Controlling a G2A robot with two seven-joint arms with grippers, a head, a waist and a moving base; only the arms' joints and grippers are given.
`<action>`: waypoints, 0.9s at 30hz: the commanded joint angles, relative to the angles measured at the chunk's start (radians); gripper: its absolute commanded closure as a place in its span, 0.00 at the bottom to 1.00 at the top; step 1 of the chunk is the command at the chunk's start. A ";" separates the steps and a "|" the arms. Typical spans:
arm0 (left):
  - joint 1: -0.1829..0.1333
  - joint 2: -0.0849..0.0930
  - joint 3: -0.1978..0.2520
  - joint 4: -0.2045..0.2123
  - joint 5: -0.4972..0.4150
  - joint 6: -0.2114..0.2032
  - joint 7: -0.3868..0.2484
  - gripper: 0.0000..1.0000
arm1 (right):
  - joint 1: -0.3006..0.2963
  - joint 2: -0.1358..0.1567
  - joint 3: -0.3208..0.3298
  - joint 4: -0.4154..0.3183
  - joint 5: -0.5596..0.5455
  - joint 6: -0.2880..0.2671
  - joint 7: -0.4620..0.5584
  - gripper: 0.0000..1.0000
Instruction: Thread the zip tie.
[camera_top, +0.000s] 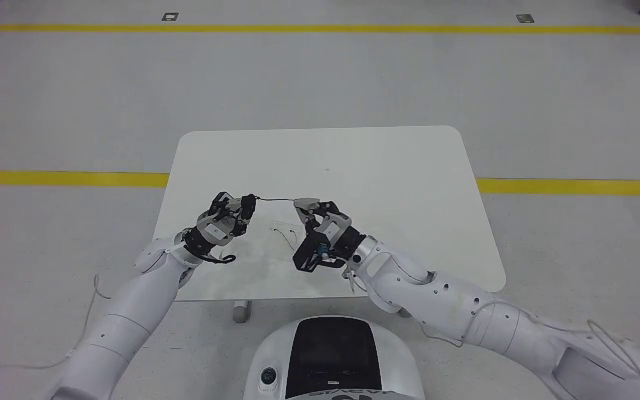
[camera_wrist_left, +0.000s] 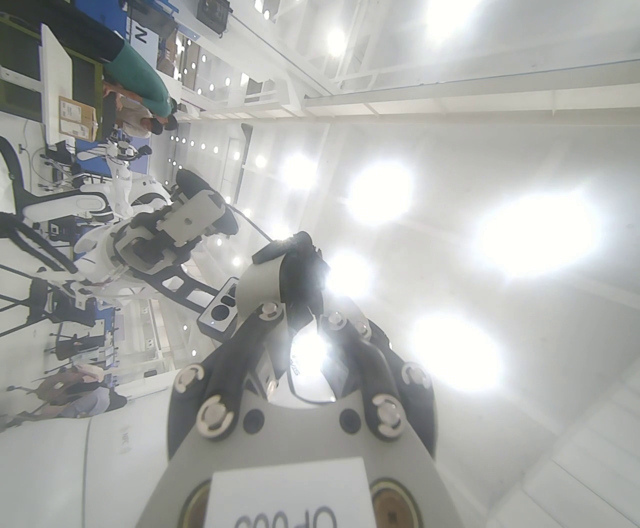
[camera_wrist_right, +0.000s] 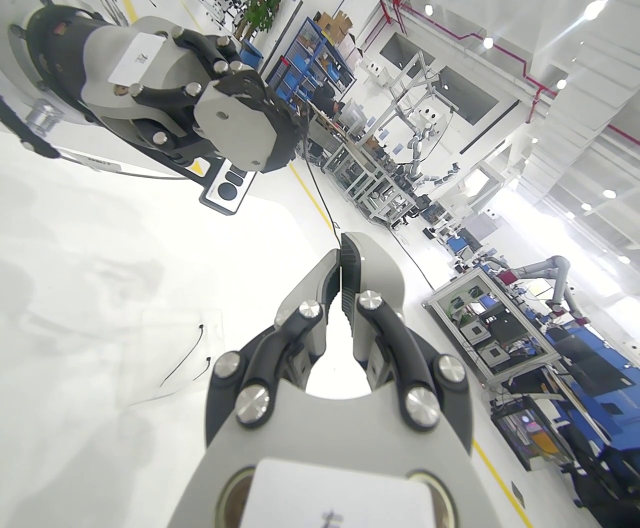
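Observation:
A thin black zip tie (camera_top: 275, 200) hangs stretched between my two grippers above the white table (camera_top: 400, 180). My left gripper (camera_top: 246, 205) is shut on one end of it. My right gripper (camera_top: 300, 207) is shut on the other end. In the right wrist view the strap (camera_wrist_right: 317, 185) runs from my right gripper (camera_wrist_right: 341, 245), whose pads are pressed together, up to the left gripper (camera_wrist_right: 292, 125). In the left wrist view my left gripper (camera_wrist_left: 297, 250) has its fingers together, and the right gripper (camera_wrist_left: 225, 222) is close beyond it.
Two spare black zip ties (camera_wrist_right: 187, 352) lie flat on the table below the grippers, faint in the top view (camera_top: 285, 238). The table's near edge runs just under both forearms. Open tabletop stretches behind and to the right.

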 joint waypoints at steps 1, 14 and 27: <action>0.000 0.000 0.000 0.000 0.000 0.000 0.000 1.00 | -0.001 0.001 0.002 0.000 0.000 0.000 0.000 1.00; 0.000 0.000 0.000 0.000 0.000 0.000 0.000 1.00 | -0.009 0.010 0.011 -0.006 0.000 0.000 0.003 1.00; 0.000 0.000 0.000 0.000 0.000 0.000 0.000 1.00 | 0.027 0.018 -0.037 -0.001 0.000 0.000 0.038 1.00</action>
